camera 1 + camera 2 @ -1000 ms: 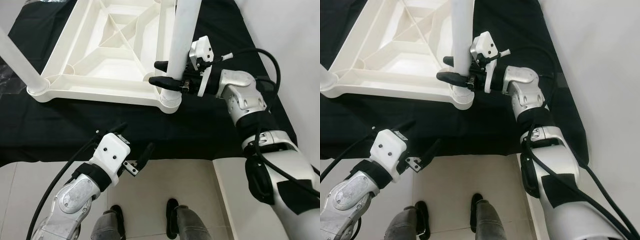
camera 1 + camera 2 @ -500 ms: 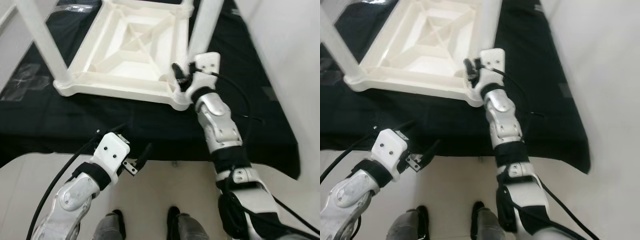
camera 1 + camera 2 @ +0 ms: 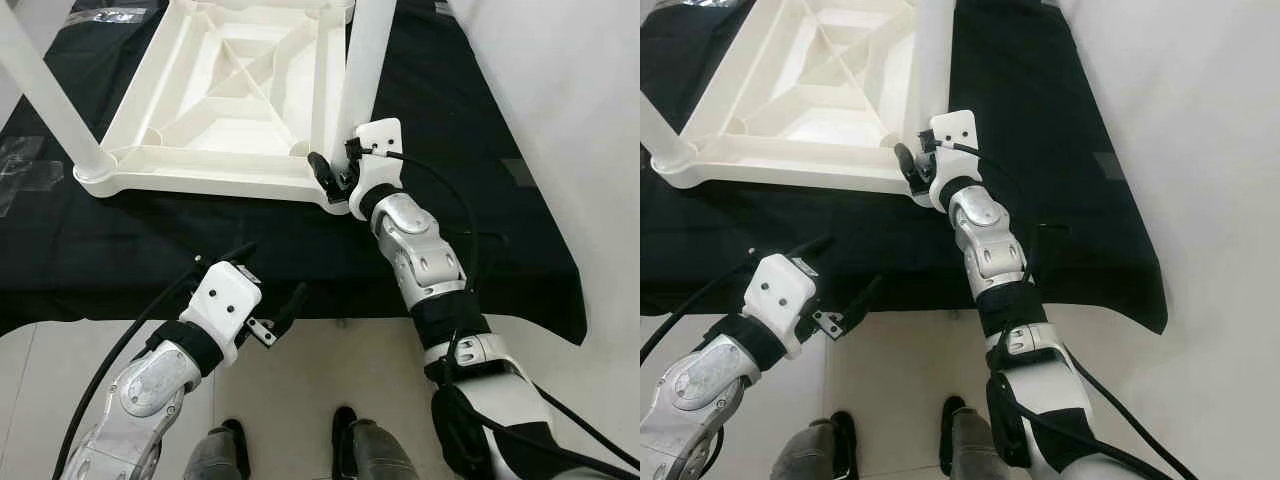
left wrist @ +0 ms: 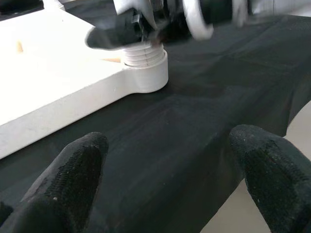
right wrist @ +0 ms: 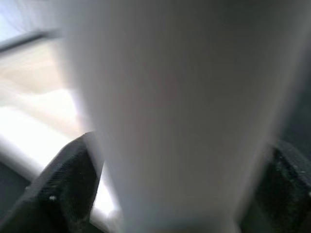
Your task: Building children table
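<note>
The upturned tabletop (image 3: 215,95) and its legs (image 3: 366,60) look like smooth white plastic with a slight sheen. The cloth (image 3: 470,200) beneath is matt black fabric. The arms (image 3: 425,262) are brushed silver metal with glossy white housings; the fingers (image 4: 77,170) are grainy matt black rubber. The floor (image 3: 330,370) is pale and smooth.

Right tool (image 3: 335,178) at base of near white leg (image 3: 366,60): far finger hidden behind leg, so grip unclear. Leg top cut by frame edge. In right wrist view, leg (image 5: 170,111) blurred, close between tool's fingers (image 5: 68,184). Second leg (image 3: 45,95) left of tool, top also cut off. Upturned tabletop (image 3: 215,95) far edge out of frame. Right tool blurred in left wrist view.
</note>
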### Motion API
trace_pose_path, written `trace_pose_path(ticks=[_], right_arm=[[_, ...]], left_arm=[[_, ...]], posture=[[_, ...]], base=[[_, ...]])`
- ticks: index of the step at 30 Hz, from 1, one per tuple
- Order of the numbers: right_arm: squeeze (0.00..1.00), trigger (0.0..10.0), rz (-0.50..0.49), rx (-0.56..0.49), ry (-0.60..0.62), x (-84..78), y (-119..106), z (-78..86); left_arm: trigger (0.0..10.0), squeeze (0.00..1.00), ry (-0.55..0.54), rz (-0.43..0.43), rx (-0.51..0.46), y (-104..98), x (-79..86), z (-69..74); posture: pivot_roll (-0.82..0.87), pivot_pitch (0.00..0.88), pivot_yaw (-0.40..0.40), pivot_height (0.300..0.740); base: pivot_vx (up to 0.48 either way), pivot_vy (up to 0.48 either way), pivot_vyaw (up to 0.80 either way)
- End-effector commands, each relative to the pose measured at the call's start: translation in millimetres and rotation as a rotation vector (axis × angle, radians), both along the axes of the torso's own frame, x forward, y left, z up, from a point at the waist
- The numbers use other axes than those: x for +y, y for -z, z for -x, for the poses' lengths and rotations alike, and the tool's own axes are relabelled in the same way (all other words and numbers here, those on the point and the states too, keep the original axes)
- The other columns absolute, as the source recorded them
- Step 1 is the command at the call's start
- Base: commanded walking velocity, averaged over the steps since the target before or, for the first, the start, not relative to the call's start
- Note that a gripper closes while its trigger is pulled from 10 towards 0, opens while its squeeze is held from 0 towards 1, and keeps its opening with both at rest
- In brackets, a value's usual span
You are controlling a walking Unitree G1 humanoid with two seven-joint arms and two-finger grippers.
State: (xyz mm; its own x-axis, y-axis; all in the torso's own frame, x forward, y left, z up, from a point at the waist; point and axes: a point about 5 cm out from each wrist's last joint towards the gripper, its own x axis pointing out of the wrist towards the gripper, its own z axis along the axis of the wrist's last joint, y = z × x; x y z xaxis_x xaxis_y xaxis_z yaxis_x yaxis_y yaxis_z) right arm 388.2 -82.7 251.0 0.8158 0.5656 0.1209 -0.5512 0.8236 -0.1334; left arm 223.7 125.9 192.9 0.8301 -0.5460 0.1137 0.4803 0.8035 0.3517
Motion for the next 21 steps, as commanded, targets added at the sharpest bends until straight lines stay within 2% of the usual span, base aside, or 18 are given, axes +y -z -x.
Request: trace_pose_path(ticks=[1, 2, 3, 4, 7, 9, 10, 12, 14, 15, 16, 21], right_arm=[[0.18, 10.0, 0.026, -0.077, -0.174, 10.4, -16.0, 6.3], [0.18, 10.0, 0.064, -0.112, -0.267, 11.6, -22.0, 9.5], [0.00, 10.0, 0.069, -0.116, -0.345, 12.3, -27.8, 11.3], [0.00, 10.0, 0.102, -0.139, -0.406, 12.7, -33.7, 11.8], [0.00, 10.0, 0.102, -0.139, -0.406, 12.7, -33.7, 11.8], [0.00, 10.0, 0.129, -0.174, -0.516, 13.1, -49.1, 11.3], [0.00, 10.0, 0.129, -0.174, -0.516, 13.1, -49.1, 11.3], [0.00, 10.0, 0.154, -0.188, -0.636, 12.8, -59.4, 14.1], [0.00, 10.0, 0.157, -0.185, -0.675, 12.5, -61.6, 15.3], [0.00, 3.5, 0.160, -0.172, -0.708, 11.3, -62.7, 15.2], [0.00, 0.0, 0.159, -0.154, -0.737, 10.2, -62.4, 14.9], [0.00, 0.0, 0.155, -0.122, -0.817, 6.7, -58.9, 15.3]], left_arm=[[10.0, 0.00, -0.002, -0.008, 0.010, 3.7, -0.3, 1.8], [10.0, 0.00, -0.001, -0.007, 0.010, 3.6, -0.9, 1.9], [10.0, 0.00, -0.001, -0.006, 0.010, 3.7, -1.4, 2.2], [10.0, 0.00, 0.001, -0.006, 0.010, 3.9, -2.2, 2.6], [10.0, 0.00, 0.001, -0.006, 0.010, 3.9, -2.2, 2.6], [10.0, 0.00, 0.005, -0.006, 0.010, 4.2, -3.9, 3.9], [10.0, 0.00, 0.005, -0.006, 0.010, 4.2, -3.9, 3.9], [10.0, 0.00, -0.001, -0.008, 0.007, 3.4, -2.2, 4.5], [10.0, 0.00, -0.004, -0.010, 0.006, 3.1, -1.2, 4.6], [10.0, 0.00, -0.008, -0.011, 0.004, 2.7, -0.6, 4.6], [10.0, 0.00, -0.009, -0.011, 0.003, 2.5, -0.5, 4.6], [10.0, 0.00, -0.011, -0.010, 0.003, 2.9, -0.9, 5.2]], posture=[[0.09, 0.289, -0.099, 0.740], [0.09, 0.291, -0.100, 0.740], [0.09, 0.293, -0.107, 0.740], [0.10, 0.294, -0.110, 0.740], [0.10, 0.294, -0.110, 0.740], [0.11, 0.297, -0.120, 0.740], [0.11, 0.297, -0.120, 0.740], [0.11, 0.297, -0.122, 0.740], [0.11, 0.297, -0.122, 0.740], [0.12, 0.298, -0.125, 0.740], [0.12, 0.298, -0.124, 0.740], [0.11, 0.300, -0.125, 0.740]], base=[[0.000, 0.000, 0.00], [0.000, 0.000, 0.00], [0.000, 0.000, 0.00], [0.000, 0.000, 0.00], [0.000, 0.000, 0.00], [0.000, 0.000, 0.00], [0.000, 0.000, 0.00], [0.000, 0.000, 0.00], [0.000, 0.000, 0.00], [0.000, 0.000, 0.00], [0.000, 0.000, 0.00], [0.000, 0.000, 0.00]])
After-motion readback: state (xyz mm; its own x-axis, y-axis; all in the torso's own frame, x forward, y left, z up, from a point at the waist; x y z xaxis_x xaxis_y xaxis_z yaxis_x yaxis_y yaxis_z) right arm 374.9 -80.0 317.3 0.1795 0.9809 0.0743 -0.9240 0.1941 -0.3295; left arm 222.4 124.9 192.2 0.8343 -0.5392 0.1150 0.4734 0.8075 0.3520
